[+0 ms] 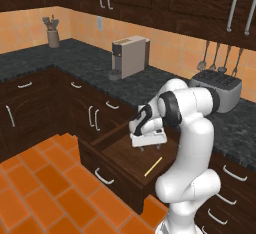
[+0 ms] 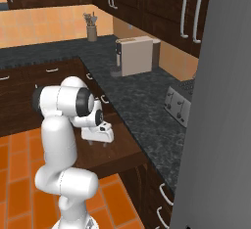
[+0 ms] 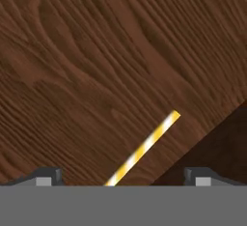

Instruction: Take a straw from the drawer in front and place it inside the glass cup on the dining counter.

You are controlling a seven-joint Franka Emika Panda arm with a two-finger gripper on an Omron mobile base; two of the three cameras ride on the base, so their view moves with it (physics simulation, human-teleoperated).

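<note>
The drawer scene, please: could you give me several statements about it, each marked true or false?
1. The drawer stands pulled open. True.
2. The straw is lying flat on the drawer's wooden bottom. True.
3. The tool is shut on the straw. False: it hangs above the drawer with its fingers apart, and the straw lies loose below, nearer the drawer's front.
4. In the hand view, the straw runs up from between the two fingertips. True.
5. A coffee machine stands inside the drawer. False: it stands on the black worktop behind the drawer.
6. The toaster sits on the orange floor. False: it sits on the worktop, right of the coffee machine in the left base view.
</note>
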